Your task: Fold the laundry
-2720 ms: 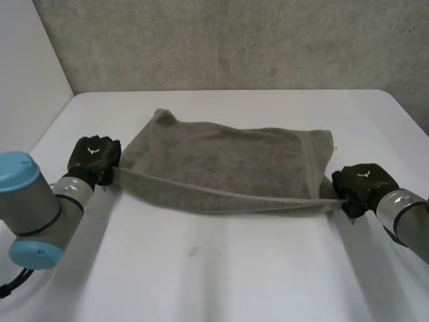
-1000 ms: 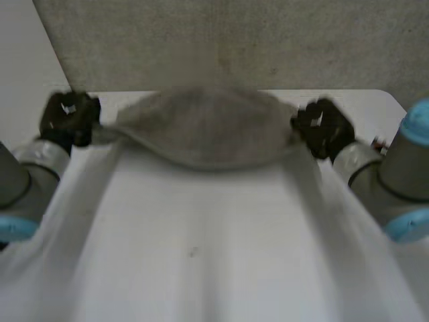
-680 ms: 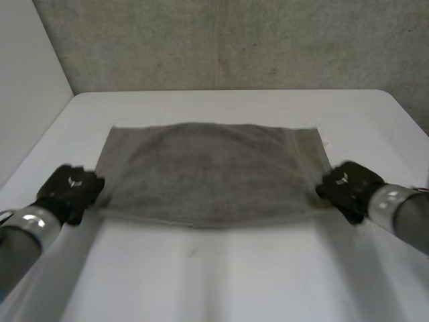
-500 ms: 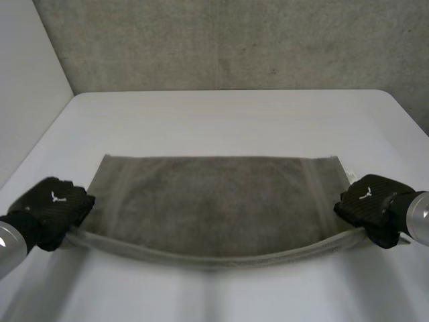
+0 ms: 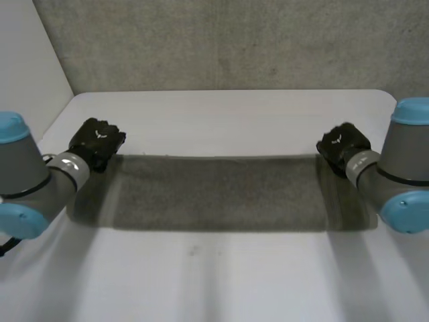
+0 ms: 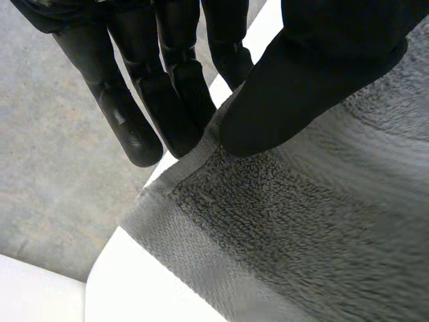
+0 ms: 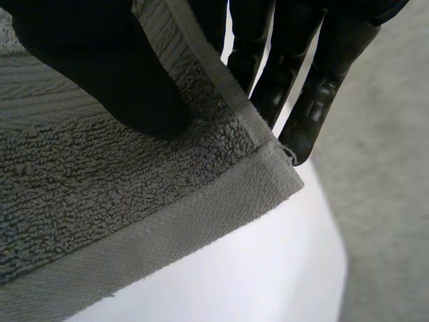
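Bare worktop (image 5: 214, 282) nearest; towel (image 5: 221, 194) spans its middle, stretched between the hands. Left hand (image 5: 97, 142) and right hand (image 5: 343, 144) each pinch a far corner, thumb against fingers. Risk: both pinches sit right at the hem, so pulling apart too hard or lowering unevenly could slip a corner and skew the fold.

A white, round-cornered table (image 5: 221, 282) stands against a rough grey wall (image 5: 234, 40), perhaps concrete. A smooth pale panel (image 5: 27, 67) closes its left side. The light is soft and even.
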Motion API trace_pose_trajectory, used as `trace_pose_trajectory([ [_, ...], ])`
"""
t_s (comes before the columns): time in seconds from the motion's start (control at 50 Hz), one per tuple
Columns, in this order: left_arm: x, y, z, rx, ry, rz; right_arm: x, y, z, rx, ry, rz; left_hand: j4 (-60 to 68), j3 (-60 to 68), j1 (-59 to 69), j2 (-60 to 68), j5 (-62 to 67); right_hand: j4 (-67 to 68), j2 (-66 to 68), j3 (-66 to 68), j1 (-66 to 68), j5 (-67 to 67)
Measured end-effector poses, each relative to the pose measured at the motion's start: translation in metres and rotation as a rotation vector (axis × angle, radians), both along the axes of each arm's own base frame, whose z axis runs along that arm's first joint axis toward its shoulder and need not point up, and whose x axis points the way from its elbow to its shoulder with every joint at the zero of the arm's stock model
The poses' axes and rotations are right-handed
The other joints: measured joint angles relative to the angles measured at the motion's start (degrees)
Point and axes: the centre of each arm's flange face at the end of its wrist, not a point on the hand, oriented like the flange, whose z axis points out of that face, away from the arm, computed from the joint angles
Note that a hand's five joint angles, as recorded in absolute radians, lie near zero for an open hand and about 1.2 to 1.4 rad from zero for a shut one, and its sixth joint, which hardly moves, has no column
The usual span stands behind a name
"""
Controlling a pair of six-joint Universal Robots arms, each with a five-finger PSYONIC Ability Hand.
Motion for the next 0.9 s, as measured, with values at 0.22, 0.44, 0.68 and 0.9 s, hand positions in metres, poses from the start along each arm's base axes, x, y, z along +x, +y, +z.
trace_pose_trajectory([
  [0.22, -0.014, -0.028, -0.01, -0.078, 0.001, 0.033, 0.019, -0.029, -0.017, -0.107, -0.023, 0.028, -21.9, -21.7, -24.3, -22.0, -21.5, -42.1, -43.0, -42.7, -36.0, -40.2],
  [0.44, -0.021, -0.014, 0.004, -0.098, 0.016, 0.015, 0.013, -0.015, 0.019, -0.11, -0.137, -0.015, -59.2, -59.1, -57.2, -59.2, -57.1, -55.2, -54.7, -55.8, -43.3, -53.2],
  [0.68, -0.013, 0.026, 0.043, -0.12, 0.073, 0.016, -0.013, 0.042, 0.046, 0.092, -0.26, -0.084, -60.1, -60.1, -58.1, -60.2, -57.6, -55.2, -54.6, -55.8, -43.3, -53.2],
  [0.9, -0.005, 0.043, 0.048, 0.021, 0.368, 0.068, -0.055, 0.063, 0.01, 0.362, -0.314, -0.126, -60.2, -60.1, -58.1, -60.2, -57.7, -48.4, -48.1, -47.8, -38.5, -46.8],
])
